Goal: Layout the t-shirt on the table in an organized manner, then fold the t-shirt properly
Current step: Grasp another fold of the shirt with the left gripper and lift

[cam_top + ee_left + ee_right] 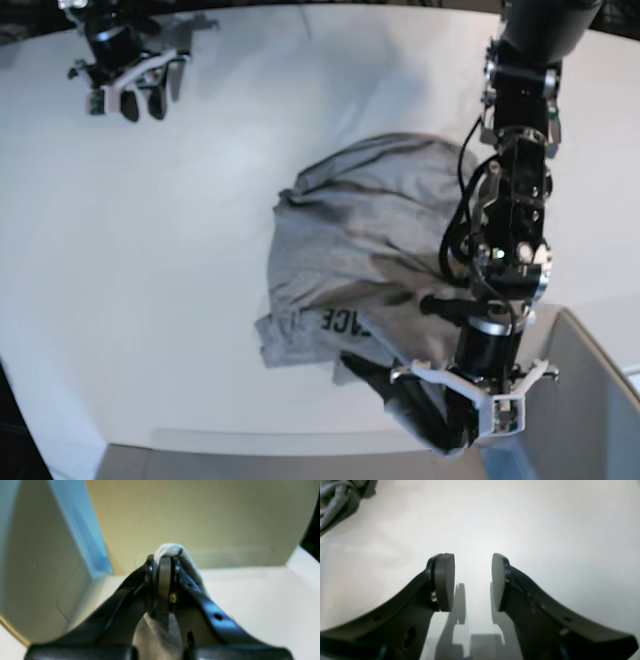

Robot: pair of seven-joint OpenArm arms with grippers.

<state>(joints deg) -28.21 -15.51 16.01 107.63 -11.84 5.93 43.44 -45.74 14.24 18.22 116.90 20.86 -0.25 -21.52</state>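
Left tool (pixel 163 562) clamped on t-shirt (pixel 360 250) fabric, right tool (pixel 473 580) parted, empty

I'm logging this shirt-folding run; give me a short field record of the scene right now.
t-shirt: crumpled, grey, lettering partly showing
table: white, shirt resting on it
left tool: shut on a pinch of t-shirt fabric near the table's edge
right tool: open, holding nothing, above bare table, apart from the shirt
fold: not yet begun

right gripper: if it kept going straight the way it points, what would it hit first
Probably just the bare white table; the open right gripper has nothing ahead between its pads. The crumpled light grey t-shirt lies off to one side.
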